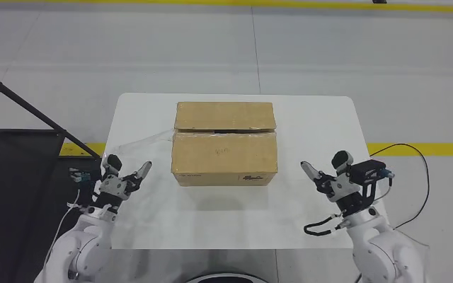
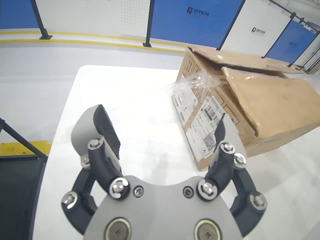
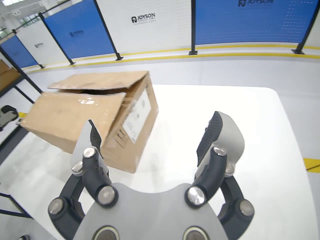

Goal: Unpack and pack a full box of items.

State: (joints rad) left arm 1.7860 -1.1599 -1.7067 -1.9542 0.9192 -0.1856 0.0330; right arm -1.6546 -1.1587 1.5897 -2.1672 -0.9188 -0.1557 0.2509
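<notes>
A brown cardboard box [image 1: 224,144] stands in the middle of the white table [image 1: 311,212], its two top flaps lying almost closed with a narrow dark slit between them. Printed labels and a strip of loose clear tape [image 2: 192,82] are on the box [image 2: 250,106] end facing my left gripper. My left gripper [image 1: 129,170] sits open near the table's front left corner, well apart from the box, nothing between its fingers. My right gripper [image 1: 325,170] is open near the front right edge, likewise empty and apart from the box [image 3: 92,116].
Bare tabletop lies in front of the box and on both sides of it. A black frame [image 1: 32,113] and dark panel stand off the table's left side. Blue and white partition panels [image 3: 150,21] line the floor beyond the table.
</notes>
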